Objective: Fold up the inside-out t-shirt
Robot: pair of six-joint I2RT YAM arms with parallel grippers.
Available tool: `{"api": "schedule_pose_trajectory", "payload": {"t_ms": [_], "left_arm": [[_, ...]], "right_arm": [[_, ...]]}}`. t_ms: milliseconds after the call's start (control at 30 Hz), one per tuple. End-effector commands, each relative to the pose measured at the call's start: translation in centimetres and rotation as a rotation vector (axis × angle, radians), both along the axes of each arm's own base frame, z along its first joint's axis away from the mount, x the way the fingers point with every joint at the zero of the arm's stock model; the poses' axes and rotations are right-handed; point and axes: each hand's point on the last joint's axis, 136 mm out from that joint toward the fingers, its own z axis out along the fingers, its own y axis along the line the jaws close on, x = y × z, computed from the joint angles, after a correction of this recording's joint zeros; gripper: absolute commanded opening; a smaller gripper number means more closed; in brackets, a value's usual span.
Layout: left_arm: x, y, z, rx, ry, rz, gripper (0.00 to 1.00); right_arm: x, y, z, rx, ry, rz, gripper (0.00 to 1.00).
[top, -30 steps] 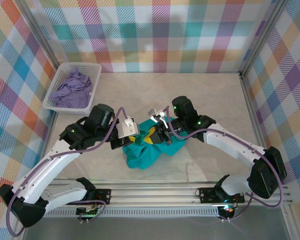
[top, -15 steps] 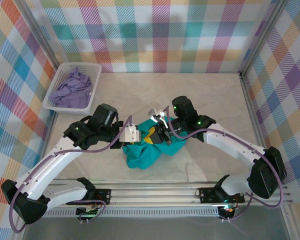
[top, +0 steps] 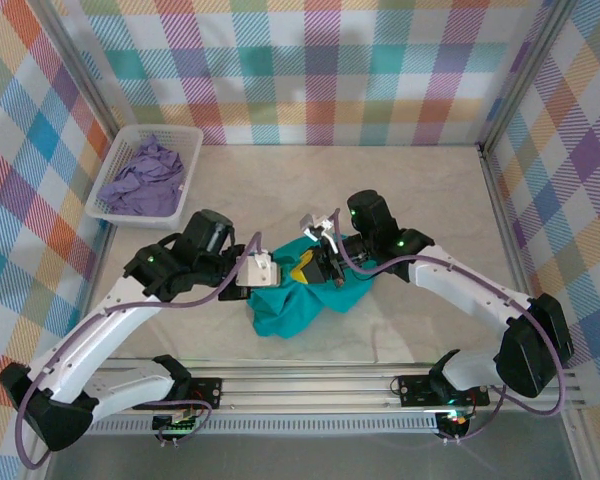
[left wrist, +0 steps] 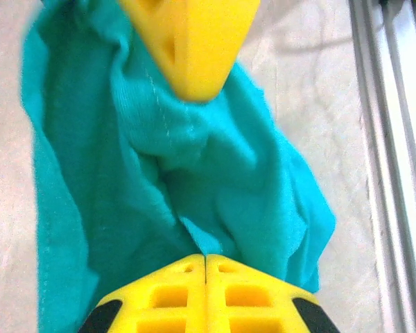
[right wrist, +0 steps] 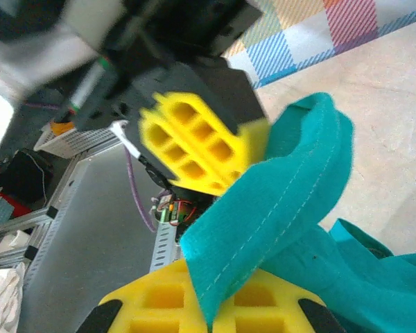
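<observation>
Left fingers (left wrist: 187, 277), spread a second ago, now pinch the teal t-shirt (top: 285, 310); right fingers (right wrist: 128, 300) keep pinching its fold.

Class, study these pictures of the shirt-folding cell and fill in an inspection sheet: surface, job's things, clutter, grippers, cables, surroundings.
Surface: pale marbled table.
Job's things: teal t-shirt bunched in a heap near the table's middle, not folded.
Clutter: white basket at far left, holding a lavender garment.
Grippers: left gripper and right gripper both shut on t-shirt fabric, close together.
Cables: a purple cable runs along each arm.
Surroundings: checked walls on three sides; metal rail at the near edge.
</observation>
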Motion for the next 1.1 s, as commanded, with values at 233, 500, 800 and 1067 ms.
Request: {"api": "schedule_pose_trajectory", "payload": {"t_ms": [233,500,800,1067], "left_arm": [[-2.9,0.5,4.4,-0.229,0.019,0.004,0.00],[-4.2,2.2,2.1,-0.158,0.042,0.008,0.00],[-3.1,2.4,1.5,-0.209,0.028,0.105,0.22],[-2.8,3.3,2.0,-0.266,-0.059,0.168,0.64]], "right_arm": [[0.1,-0.7,0.3,0.002,-0.091,-0.023,0.03],[0.3,-0.9,0.5,0.008,-0.109,-0.044,0.03],[-1.1,-1.1,0.6,0.079,-0.140,0.026,0.04],[-1.3,-1.3,0.5,0.075,-0.149,0.031,0.01]]}}
